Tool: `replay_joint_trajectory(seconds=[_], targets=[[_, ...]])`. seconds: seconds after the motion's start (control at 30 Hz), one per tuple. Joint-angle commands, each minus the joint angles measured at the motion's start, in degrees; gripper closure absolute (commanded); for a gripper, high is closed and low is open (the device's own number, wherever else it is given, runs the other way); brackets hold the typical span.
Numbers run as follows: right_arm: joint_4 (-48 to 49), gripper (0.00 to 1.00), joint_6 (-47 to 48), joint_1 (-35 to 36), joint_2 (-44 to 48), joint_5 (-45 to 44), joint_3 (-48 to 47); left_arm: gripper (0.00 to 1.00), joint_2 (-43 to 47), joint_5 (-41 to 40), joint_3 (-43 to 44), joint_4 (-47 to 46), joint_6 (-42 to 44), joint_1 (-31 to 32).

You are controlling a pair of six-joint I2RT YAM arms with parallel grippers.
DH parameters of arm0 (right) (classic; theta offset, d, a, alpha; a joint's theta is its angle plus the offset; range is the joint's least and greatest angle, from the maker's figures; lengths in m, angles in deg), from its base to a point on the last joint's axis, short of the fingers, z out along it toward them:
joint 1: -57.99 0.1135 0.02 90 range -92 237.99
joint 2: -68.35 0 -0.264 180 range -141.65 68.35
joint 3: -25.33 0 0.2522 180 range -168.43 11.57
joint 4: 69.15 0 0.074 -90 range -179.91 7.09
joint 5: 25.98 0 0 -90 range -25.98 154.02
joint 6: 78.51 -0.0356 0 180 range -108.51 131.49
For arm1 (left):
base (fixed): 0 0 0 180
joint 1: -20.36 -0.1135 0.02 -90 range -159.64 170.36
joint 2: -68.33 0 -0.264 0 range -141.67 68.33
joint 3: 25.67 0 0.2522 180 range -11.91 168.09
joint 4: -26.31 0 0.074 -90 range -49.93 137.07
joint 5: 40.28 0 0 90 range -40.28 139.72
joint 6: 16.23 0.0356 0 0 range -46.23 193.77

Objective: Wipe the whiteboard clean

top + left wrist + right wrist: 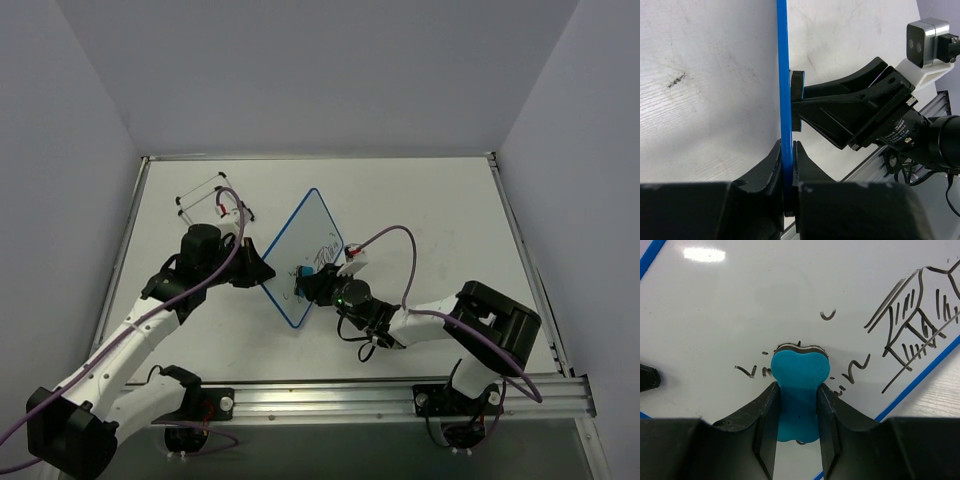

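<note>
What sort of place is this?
Probably a robotics lab test cell: a white table boxed in by plain walls, left arm and right arm bolted to a metal rail, working on a whiteboard.

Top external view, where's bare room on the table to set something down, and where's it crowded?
Bare: the far right of the table, between the whiteboard and the right edge; the near strip before the board. Crowded: the middle, where the left pincer grips the board and the right pincer holds the eraser to it; the far-left wire stand.
</note>
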Motion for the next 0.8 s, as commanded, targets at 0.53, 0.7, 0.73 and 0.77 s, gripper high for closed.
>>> replay_joint_trajectory(seconds=[0.53,0.7,0.73,0.77], targets=[[-21.2,1.0,-3.2,1.5,4.8,6.2,-16.8,0.98,2.8,17.3,-0.5,-14.2,-7.0,1.7],[-16.1,1.0,-4.1,-6.9,-0.5,12.9,-11.4,0.98,3.2,18.2,0.3,-12.6,-5.5,1.7],[-16.1,1.0,-3.9,-7.7,-1.1,12.9,-10.7,0.98,3.2,18.5,0.3,-12.5,-5.4,1.7],[-15.5,1.0,-3.7,-9.4,-2.3,12.9,-9.2,0.98,3.1,18.9,0.4,-12.4,-5.4,1.7]])
